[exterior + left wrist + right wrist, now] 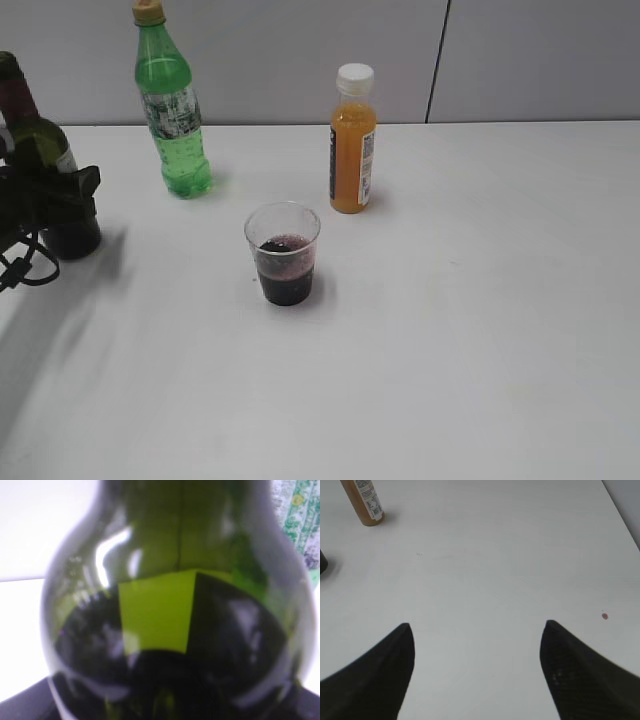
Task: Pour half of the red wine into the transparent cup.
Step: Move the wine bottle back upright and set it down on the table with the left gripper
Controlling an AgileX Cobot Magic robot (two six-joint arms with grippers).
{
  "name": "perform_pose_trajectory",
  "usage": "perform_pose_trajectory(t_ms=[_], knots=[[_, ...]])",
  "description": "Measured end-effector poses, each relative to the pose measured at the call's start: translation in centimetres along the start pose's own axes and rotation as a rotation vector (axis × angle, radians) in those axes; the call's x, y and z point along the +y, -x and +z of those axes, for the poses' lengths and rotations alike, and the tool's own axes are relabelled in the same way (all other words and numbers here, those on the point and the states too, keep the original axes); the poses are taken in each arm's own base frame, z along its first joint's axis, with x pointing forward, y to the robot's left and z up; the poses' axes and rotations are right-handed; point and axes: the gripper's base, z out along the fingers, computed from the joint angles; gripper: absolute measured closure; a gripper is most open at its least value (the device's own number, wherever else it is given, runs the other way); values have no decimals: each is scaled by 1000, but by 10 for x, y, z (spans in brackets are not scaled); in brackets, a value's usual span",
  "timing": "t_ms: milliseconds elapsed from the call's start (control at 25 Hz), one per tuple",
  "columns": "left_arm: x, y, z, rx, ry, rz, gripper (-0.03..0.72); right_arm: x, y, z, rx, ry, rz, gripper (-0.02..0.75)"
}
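The dark green wine bottle [40, 135] with maroon neck foil stands upright at the table's far left. My left gripper [60, 195] is around its lower body. The bottle [165, 580] fills the left wrist view, with dark wine in its lower part, and the jaws show at the bottom corners. The transparent cup [283, 225] stands in the middle of the table, apart from the bottle. Red wine [286, 275] fills about its lower half. My right gripper [477, 630] is open and empty over bare table; it does not show in the exterior view.
A green plastic soda bottle [172, 110] stands at the back left, also in the left wrist view [300, 520]. A small orange juice bottle [352, 140] stands behind the cup and shows in the right wrist view [364, 500]. A small red spot [604, 615] marks the white table [480, 300].
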Motion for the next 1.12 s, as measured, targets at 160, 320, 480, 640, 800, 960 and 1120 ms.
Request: perform_pose_trajectory(t_ms=[160,320,480,640,800,960,1120], knots=[[0,-2,1,-2,-1,0,141,0,0,0,0,0,1,150],[-1,-2,1,-5,-7,2,141,0,0,0,0,0,1,150],[-1,-2,1,-6,-8,3,137,0,0,0,0,0,1,150],[-1,1,-1,-48,-7,2,23,0,0,0,0,0,2,150],[-2,-6,-11,-11,-9,-3,-1,0,0,0,0,0,2,150],[-2,1,-24,-15,-1,-5,-3,0,0,0,0,0,2,150],[0,10,-42,-24,33,12,-3,0,0,0,0,0,2,150]])
